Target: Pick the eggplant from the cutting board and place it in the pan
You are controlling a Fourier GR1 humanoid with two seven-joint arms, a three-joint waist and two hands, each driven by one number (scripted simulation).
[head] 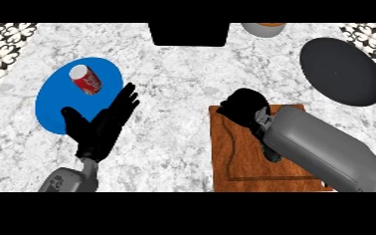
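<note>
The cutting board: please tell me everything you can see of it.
The cutting board is brown and wood-like, rectangular, with a thin dark groove running inside its edges. It lies flat on the marbled counter, at lower right. The right robot hand, fingers curled, covers its upper edge, and the grey forearm crosses its right side.

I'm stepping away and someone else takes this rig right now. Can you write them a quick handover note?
Left hand: open, fingers up, resting over the counter beside the blue plate, which holds a red can.
Right hand: curled at the far end of the cutting board; it holds the eggplant.
Eggplant: partly visible in that hand.
Pan: far right, nothing in it.
Done: right hand is at the board.
Left: confirm the grasp, lift, carry to the pan, release.
</note>
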